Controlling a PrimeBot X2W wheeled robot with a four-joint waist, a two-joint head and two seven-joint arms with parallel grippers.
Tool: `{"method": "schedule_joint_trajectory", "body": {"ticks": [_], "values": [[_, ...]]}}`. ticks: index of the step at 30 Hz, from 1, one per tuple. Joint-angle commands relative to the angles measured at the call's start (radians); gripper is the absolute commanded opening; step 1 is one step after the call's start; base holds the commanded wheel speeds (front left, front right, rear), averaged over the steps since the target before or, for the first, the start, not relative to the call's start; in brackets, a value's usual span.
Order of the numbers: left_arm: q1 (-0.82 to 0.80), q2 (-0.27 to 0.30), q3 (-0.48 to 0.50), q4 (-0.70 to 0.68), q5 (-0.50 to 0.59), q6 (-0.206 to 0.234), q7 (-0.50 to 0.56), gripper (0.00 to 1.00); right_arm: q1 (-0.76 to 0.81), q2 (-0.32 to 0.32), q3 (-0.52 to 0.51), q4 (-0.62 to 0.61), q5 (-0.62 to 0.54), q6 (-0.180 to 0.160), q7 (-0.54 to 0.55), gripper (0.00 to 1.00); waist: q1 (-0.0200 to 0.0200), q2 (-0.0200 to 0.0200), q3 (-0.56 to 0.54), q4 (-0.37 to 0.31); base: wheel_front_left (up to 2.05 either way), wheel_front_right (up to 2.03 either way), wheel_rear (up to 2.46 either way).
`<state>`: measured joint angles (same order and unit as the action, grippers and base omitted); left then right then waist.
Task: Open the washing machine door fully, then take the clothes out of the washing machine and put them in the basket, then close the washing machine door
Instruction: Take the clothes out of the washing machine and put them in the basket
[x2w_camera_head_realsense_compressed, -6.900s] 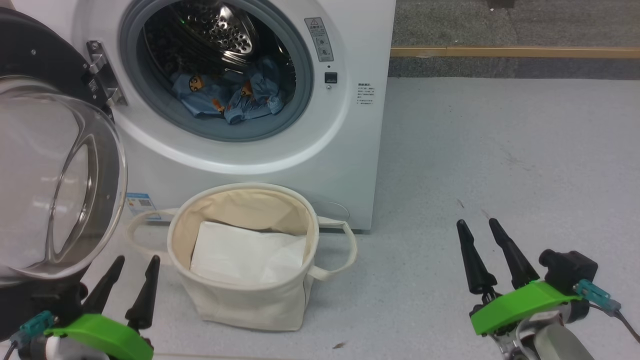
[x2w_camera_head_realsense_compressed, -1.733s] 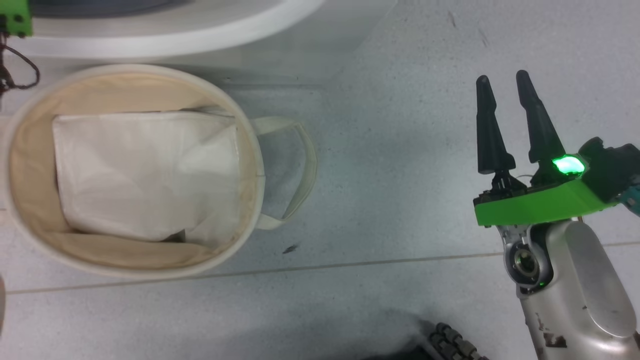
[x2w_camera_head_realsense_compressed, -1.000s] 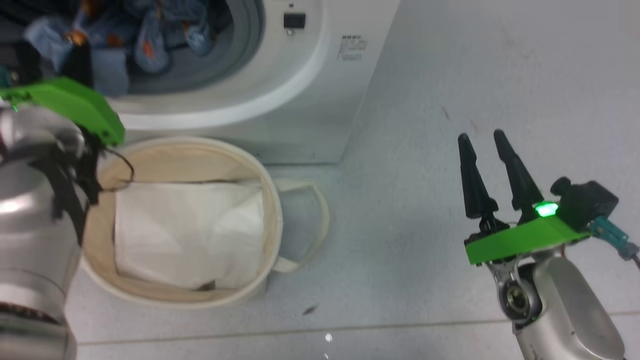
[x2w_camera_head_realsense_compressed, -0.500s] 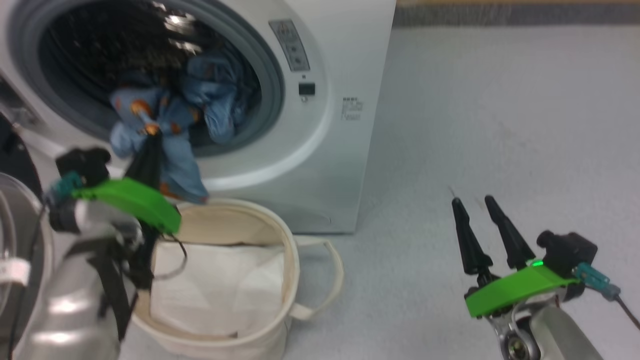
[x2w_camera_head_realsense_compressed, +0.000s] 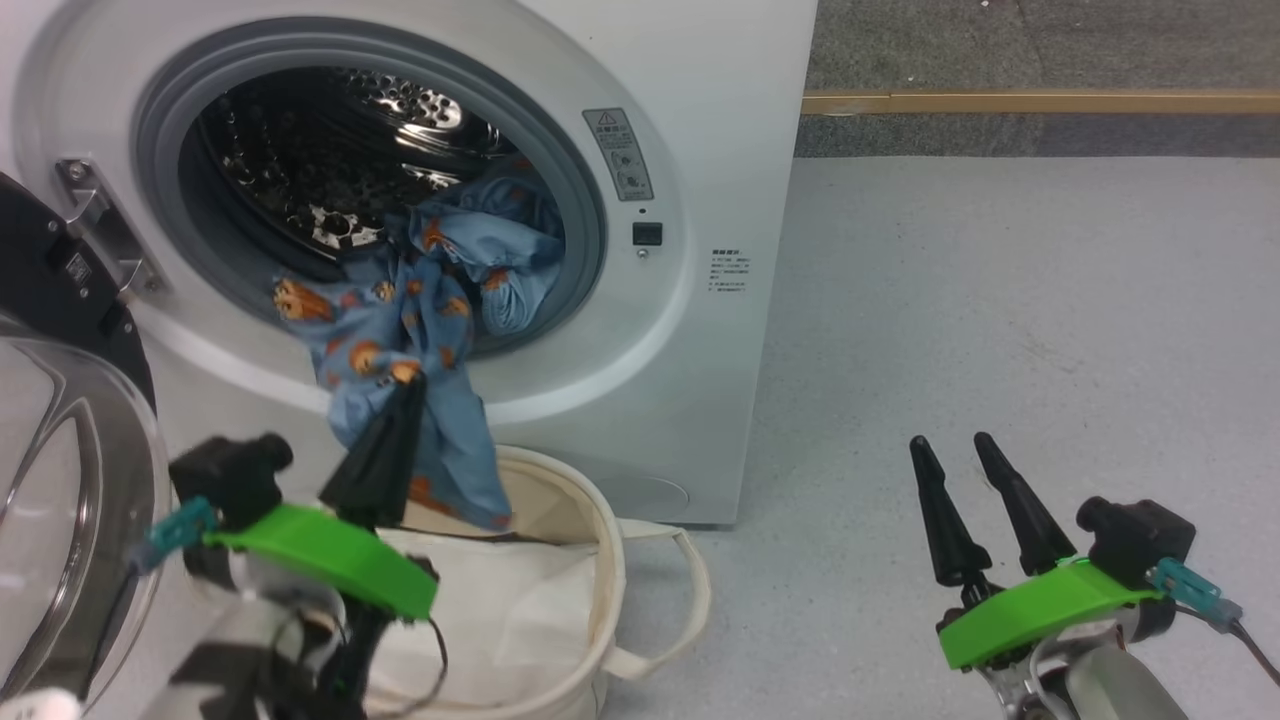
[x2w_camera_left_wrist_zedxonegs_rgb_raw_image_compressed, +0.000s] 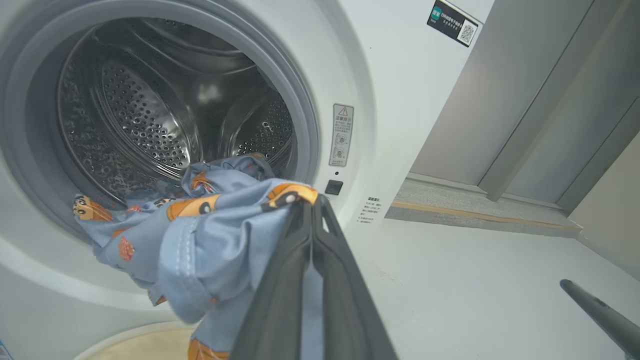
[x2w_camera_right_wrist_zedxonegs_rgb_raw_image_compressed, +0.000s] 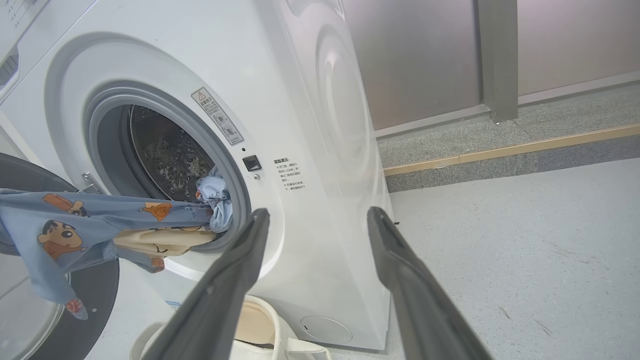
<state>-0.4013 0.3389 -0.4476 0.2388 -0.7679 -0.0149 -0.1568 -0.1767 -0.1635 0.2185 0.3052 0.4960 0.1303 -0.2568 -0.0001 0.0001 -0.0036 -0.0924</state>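
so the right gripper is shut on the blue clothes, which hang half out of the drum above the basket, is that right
No: the left gripper is shut on the clothes, as the head view shows. The right gripper stands open and empty. The rest holds: they hang half out of the drum above the basket.

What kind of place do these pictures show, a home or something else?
Probably a laundry corner in a lab or office building, not a home. A white washing machine stands on a pale grey floor with a canvas basket before it; tall grey wall panels rise behind it.
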Motion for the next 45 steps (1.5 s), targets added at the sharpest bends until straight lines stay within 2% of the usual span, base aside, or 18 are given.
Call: {"method": "schedule_joint_trajectory", "body": {"ticks": [1, 4, 7, 9, 11, 14, 19, 25, 31, 35, 45], "values": [[-0.021, 0.04, 0.046, -0.065, -0.009, 0.012, 0.007, 0.0, -0.017, -0.009, 0.018, -0.034, 0.007, 0.0, -0.005, 1.0, 0.0001, -0.0001, 0.002, 0.0, 0.0, 0.0, 0.0], [0.037, 0.063, 0.051, -0.164, -0.012, 0.058, 0.041, 0.0, -0.018, -0.01, 0.014, -0.038, 0.007, 0.0, -0.005, 1.0, 0.0001, -0.0001, 0.01, 0.003, 0.0, 0.0, 0.0], [0.072, 0.076, 0.043, -0.178, -0.001, 0.093, 0.066, 0.0, -0.025, -0.01, 0.018, -0.041, 0.004, 0.0, -0.005, 1.0, 0.0001, -0.0001, 0.023, 0.0, 0.0, 0.0, 0.0], [0.089, 0.058, 0.044, -0.149, -0.045, 0.082, 0.086, 0.0, -0.031, -0.01, 0.019, -0.044, 0.003, 0.0, -0.005, 1.0, 0.0001, -0.0001, 0.032, -0.002, 0.0, 0.0, 0.0], [0.089, 0.057, 0.041, -0.089, -0.045, 0.073, 0.08, 0.0, -0.038, -0.011, 0.021, -0.046, 0.002, 0.0, -0.005, 1.0, 0.0001, -0.0001, 0.044, -0.01, 0.0, 0.0, 0.0], [0.08, 0.031, 0.038, 0.028, -0.075, 0.038, 0.069, 0.0, -0.05, -0.011, 0.022, -0.05, -0.001, 0.0, -0.005, 1.0, 0.0001, -0.0001, 0.066, -0.024, 0.0, 0.0, 0.0], [0.021, -0.004, 0.028, 0.268, -0.078, -0.028, 0.019, 0.0, -0.072, -0.011, 0.015, -0.062, -0.009, 0.0, -0.005, 1.0, 0.0001, -0.0001, 0.116, -0.048, 0.0, 0.0, 0.0], [-0.094, -0.041, 0.021, 0.568, -0.072, -0.081, -0.045, 0.0, -0.098, -0.012, 0.004, -0.086, -0.019, 0.0, -0.005, 1.0, 0.0001, -0.0001, 0.188, -0.075, 0.0, 0.0, 0.0], [-0.218, -0.062, 0.008, 0.81, -0.062, -0.103, -0.07, 0.0, -0.127, 0.0, -0.009, -0.131, -0.022, 0.0, -0.005, 1.0, 0.0001, -0.0001, 0.289, -0.106, 0.0, 0.0, 0.0], [-0.291, -0.07, -0.009, 0.923, -0.056, -0.109, -0.065, 0.0, -0.155, 0.0, -0.001, -0.175, -0.008, 0.0, -0.005, 1.0, 0.0001, -0.0001, 0.363, -0.127, 0.0, 0.0, 0.0], [-0.397, -0.072, -0.025, 1.021, -0.063, -0.115, -0.047, 0.0, -0.18, -0.017, -0.04, -0.239, -0.025, 0.0, -0.005, 1.0, 0.0001, -0.0001, 0.485, -0.131, 0.0, 0.0, 0.0]]}}
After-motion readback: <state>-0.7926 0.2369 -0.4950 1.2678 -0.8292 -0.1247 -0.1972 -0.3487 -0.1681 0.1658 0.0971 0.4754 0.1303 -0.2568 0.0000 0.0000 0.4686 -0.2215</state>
